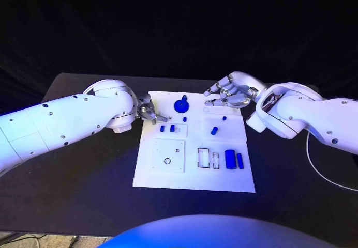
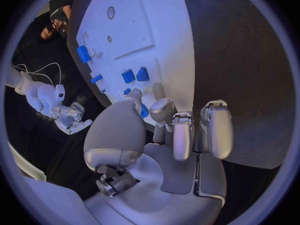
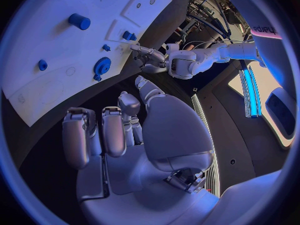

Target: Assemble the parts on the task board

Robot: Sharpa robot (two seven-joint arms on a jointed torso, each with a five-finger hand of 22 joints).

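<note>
The white task board (image 1: 194, 173) lies in the middle of the table. My left hand (image 1: 149, 112) is at its far left edge and holds nothing between thumb and finger; the left wrist view shows a small blue part (image 2: 144, 111) beyond the fingertips, on the board (image 2: 169, 45). Two blue blocks (image 1: 168, 128) sit close in front of it. A round blue disc (image 1: 181, 106) stands near the far edge. My right hand (image 1: 227, 93) hovers past the far right corner, fingers apart, holding nothing. From the right wrist, the hand (image 3: 125, 135) is off the board (image 3: 37, 92).
A blue peg (image 1: 214, 130) stands in the raised right block. Two blue cylinders (image 1: 233, 159) lie near the right front beside rectangular slots (image 1: 204, 157). A square plate with holes (image 1: 168, 156) fills the board's left front. Black table (image 1: 82, 170) surrounds the board.
</note>
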